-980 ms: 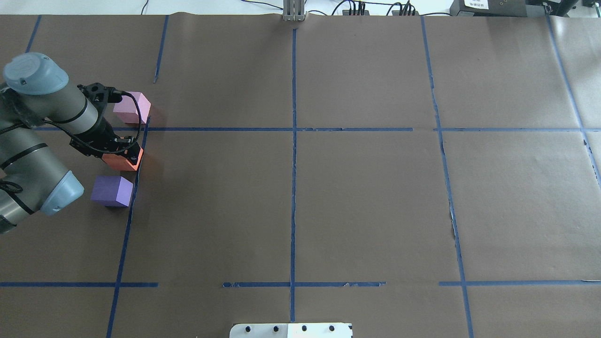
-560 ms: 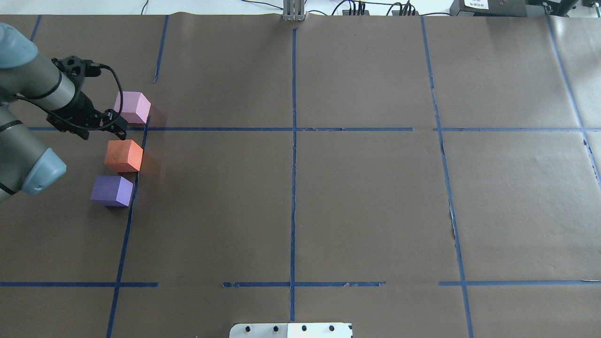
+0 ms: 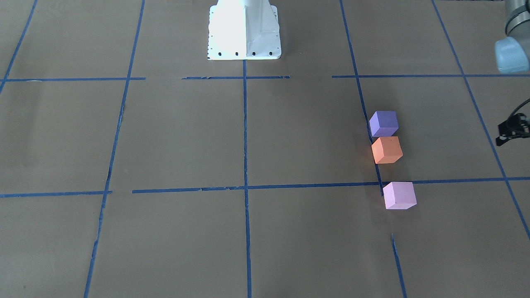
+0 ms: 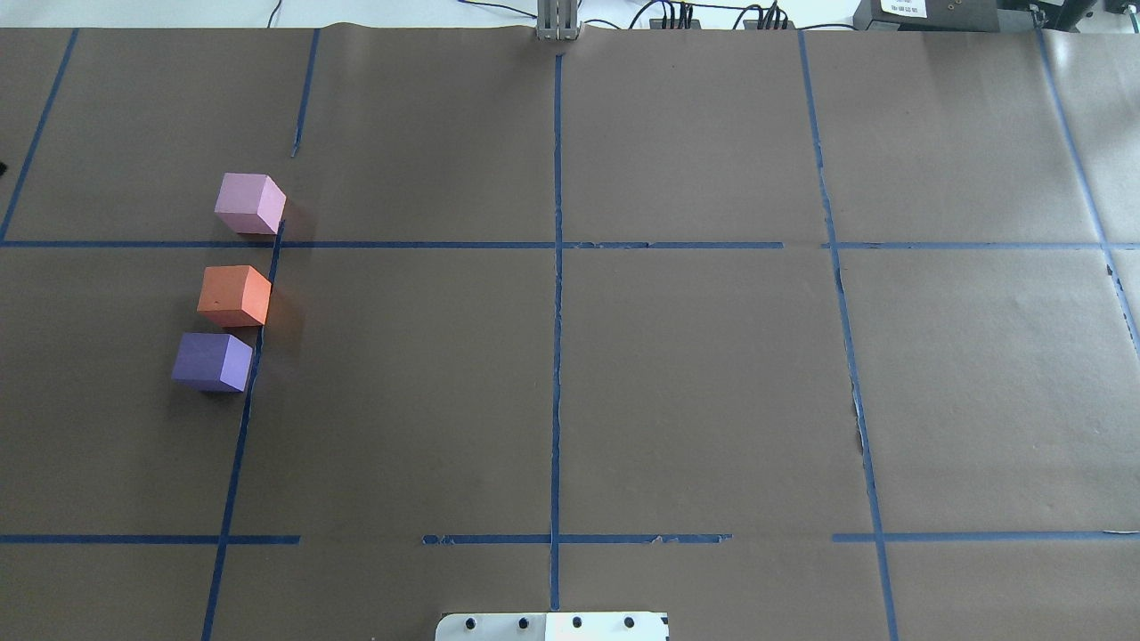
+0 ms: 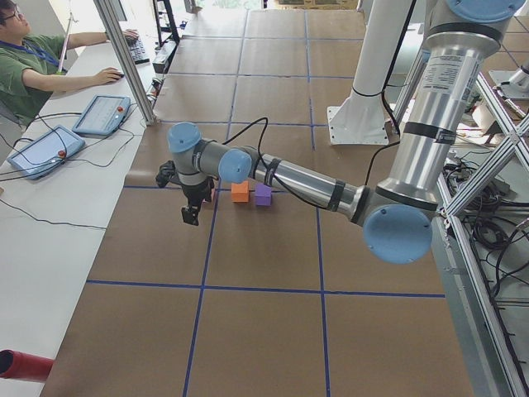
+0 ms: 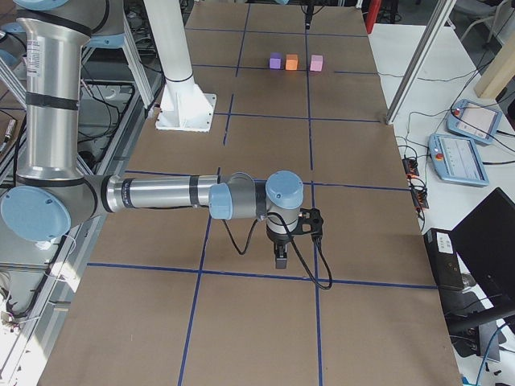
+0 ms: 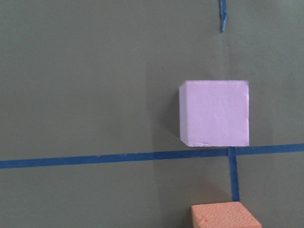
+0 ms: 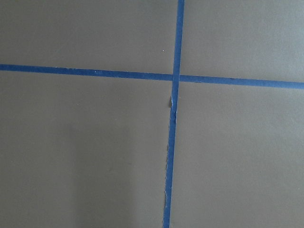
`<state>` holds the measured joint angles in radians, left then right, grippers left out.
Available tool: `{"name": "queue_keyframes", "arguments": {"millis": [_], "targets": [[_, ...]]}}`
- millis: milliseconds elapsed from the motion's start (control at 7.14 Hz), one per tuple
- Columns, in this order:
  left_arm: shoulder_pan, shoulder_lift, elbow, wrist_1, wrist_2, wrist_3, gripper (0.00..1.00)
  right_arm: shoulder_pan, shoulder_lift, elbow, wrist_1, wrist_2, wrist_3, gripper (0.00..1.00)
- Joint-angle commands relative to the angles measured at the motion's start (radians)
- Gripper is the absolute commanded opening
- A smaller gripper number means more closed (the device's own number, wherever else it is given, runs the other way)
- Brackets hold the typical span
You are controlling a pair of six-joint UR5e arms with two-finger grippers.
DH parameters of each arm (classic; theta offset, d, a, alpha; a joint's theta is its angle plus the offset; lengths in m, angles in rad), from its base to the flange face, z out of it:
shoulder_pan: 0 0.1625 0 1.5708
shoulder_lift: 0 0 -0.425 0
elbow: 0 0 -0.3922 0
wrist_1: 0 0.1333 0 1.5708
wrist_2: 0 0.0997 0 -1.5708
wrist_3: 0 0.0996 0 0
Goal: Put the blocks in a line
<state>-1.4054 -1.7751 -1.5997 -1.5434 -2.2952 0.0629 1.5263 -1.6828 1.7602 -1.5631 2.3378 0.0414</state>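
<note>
Three foam cubes stand in a rough line beside a blue tape line at the table's left: the pale pink block (image 4: pixel 250 203), the orange block (image 4: pixel 234 296) and the violet block (image 4: pixel 212 361). The orange and violet ones are close together; the pink one stands apart, past a cross tape. In the front-facing view they are violet (image 3: pixel 384 123), orange (image 3: pixel 386 150) and pink (image 3: pixel 399 195). My left gripper (image 5: pixel 191 217) hangs above the table near the pink block, holding nothing; it is open. Its wrist view shows the pink block (image 7: pixel 214 113) and the orange block's top (image 7: pixel 225 214). My right gripper (image 6: pixel 280 259) hangs far away over bare paper; its state is unclear.
Brown paper with a blue tape grid (image 4: pixel 557 245) covers the table. The white robot base (image 3: pixel 244 31) stands at the near middle edge. An operator (image 5: pixel 25 66) sits at a side desk with control tablets (image 5: pixel 99 116). Cables and plugs lie along the far edge (image 4: pixel 677 18).
My left gripper was around the orange block, then lifted off it and drew back leftward out of the overhead view. The three blocks have not moved.
</note>
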Motion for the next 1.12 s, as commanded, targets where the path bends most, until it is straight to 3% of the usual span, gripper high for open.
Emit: {"name": "queue_keyframes", "arguments": {"millis": [0, 980], "targets": [[-0.131, 0.095, 0.104, -0.001, -0.012, 0.249, 1.00, 0.000, 0.000, -0.001, 0.000, 0.000, 0.000, 1.00], [-0.133, 0.125, 0.090, -0.007, -0.001, 0.252, 1.00, 0.000, 0.000, 0.001, 0.000, 0.000, 0.000, 1.00]]}}
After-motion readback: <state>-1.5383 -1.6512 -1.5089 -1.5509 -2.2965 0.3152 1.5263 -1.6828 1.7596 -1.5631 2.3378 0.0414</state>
